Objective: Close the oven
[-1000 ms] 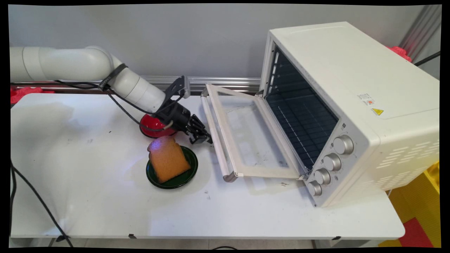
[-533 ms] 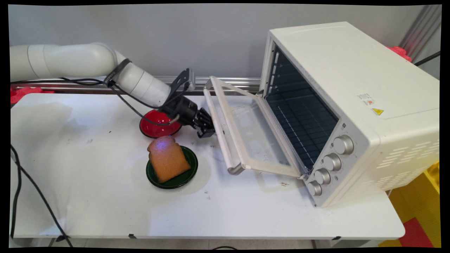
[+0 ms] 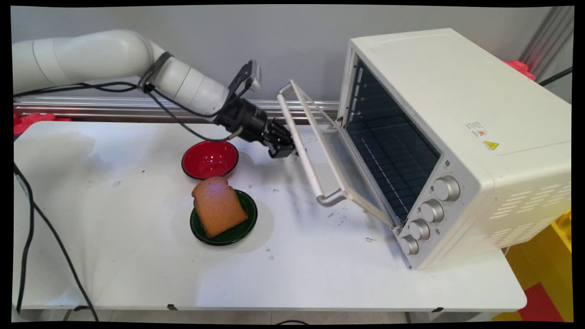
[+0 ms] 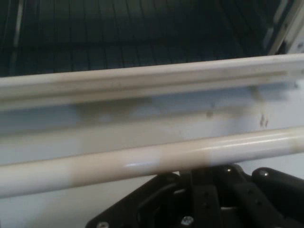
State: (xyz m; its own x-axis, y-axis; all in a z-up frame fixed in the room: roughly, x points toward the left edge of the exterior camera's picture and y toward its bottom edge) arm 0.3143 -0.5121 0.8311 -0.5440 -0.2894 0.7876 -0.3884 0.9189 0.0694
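Note:
My gripper (image 3: 284, 150) is shut and pressed against the underside of the oven door's cream handle bar (image 3: 315, 180), with nothing between its fingers. The glass door (image 3: 340, 160) of the white toaster oven (image 3: 457, 114) stands half raised, tilted at a steep angle. In the hand view the handle bar (image 4: 152, 159) crosses the picture just above my gripper (image 4: 204, 176), and the door's edge (image 4: 142, 80) and the oven's dark rack (image 4: 118, 28) lie beyond it. A slice of toast (image 3: 218, 205) rests on a green plate (image 3: 244, 228), left of the door.
A red bowl (image 3: 210, 159) sits on the table behind the toast, below my arm. The oven's knobs (image 3: 432, 210) face the table's front left. Black cables (image 3: 27, 237) hang down at the table's left edge.
My gripper has risen and moved right under the handle. The door has swung up from lying nearly flat to half shut. The red bowl is now uncovered.

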